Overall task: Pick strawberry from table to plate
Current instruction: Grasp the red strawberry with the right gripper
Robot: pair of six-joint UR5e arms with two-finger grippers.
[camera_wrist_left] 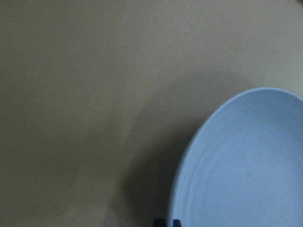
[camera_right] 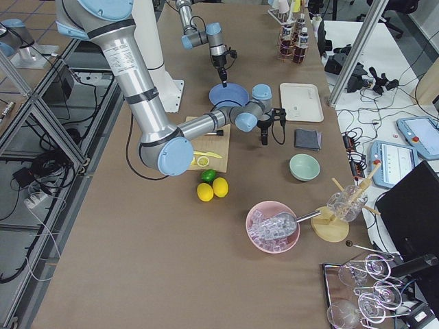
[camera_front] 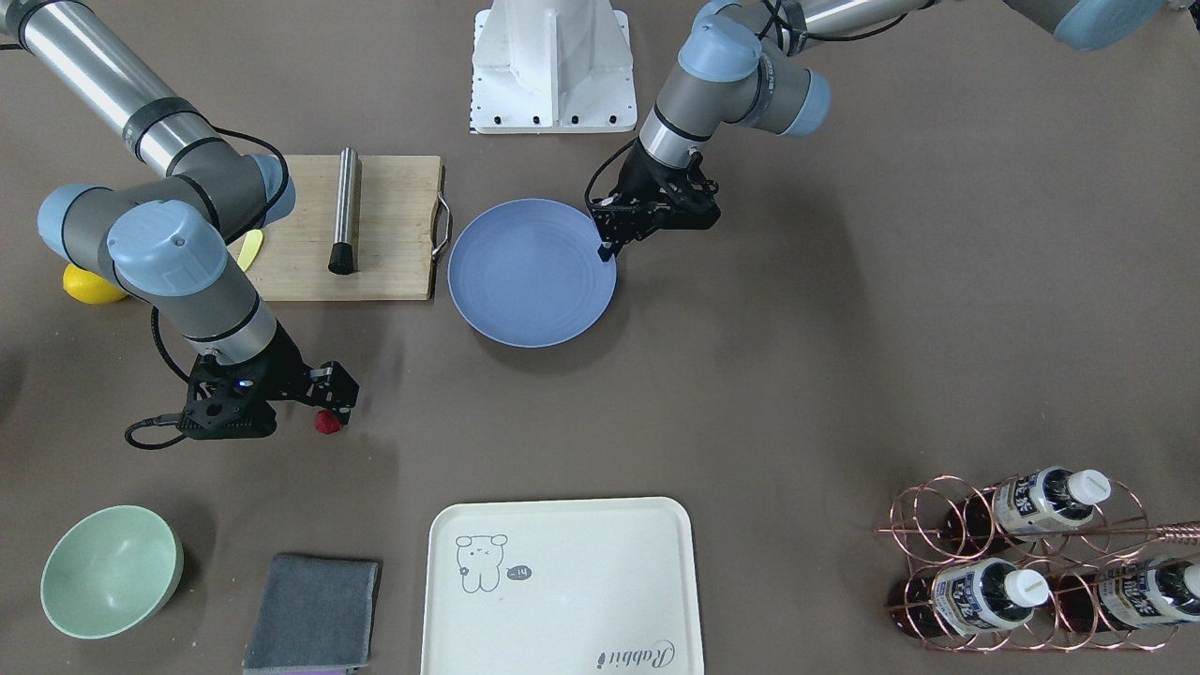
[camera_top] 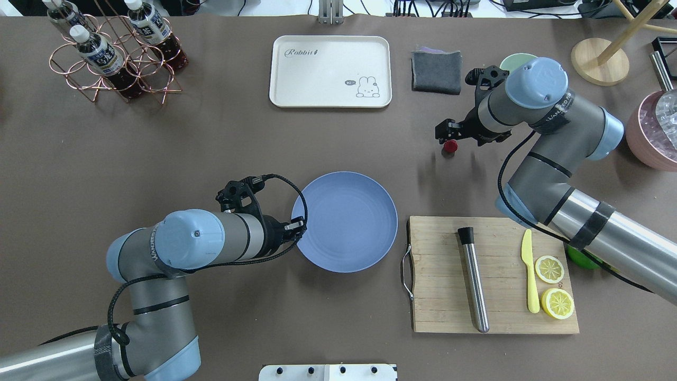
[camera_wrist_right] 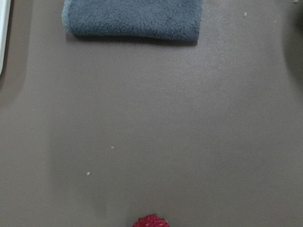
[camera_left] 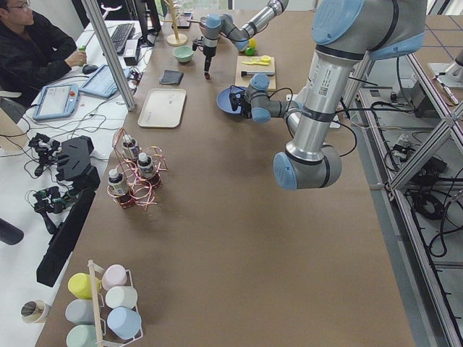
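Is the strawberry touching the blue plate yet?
Apart. The overhead view shows the strawberry well off from the plate, with a broad strip of bare table between them.

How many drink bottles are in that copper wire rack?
3. One bottle sits in the rack on the side nearer the robot. The other two sit side by side, farther from it. None seems hidden.

Matte brown-grey covering on the table (camera_front: 844,375). At the right fingers (camera_front: 345,398), strawberry (camera_front: 327,423): dark red, bumpy. By the left fingers (camera_front: 607,247), plate (camera_front: 525,281): matte blue, faintly ringed. Beyond the right fingers, cloth (camera_wrist_right: 132,19): grey, fuzzy.
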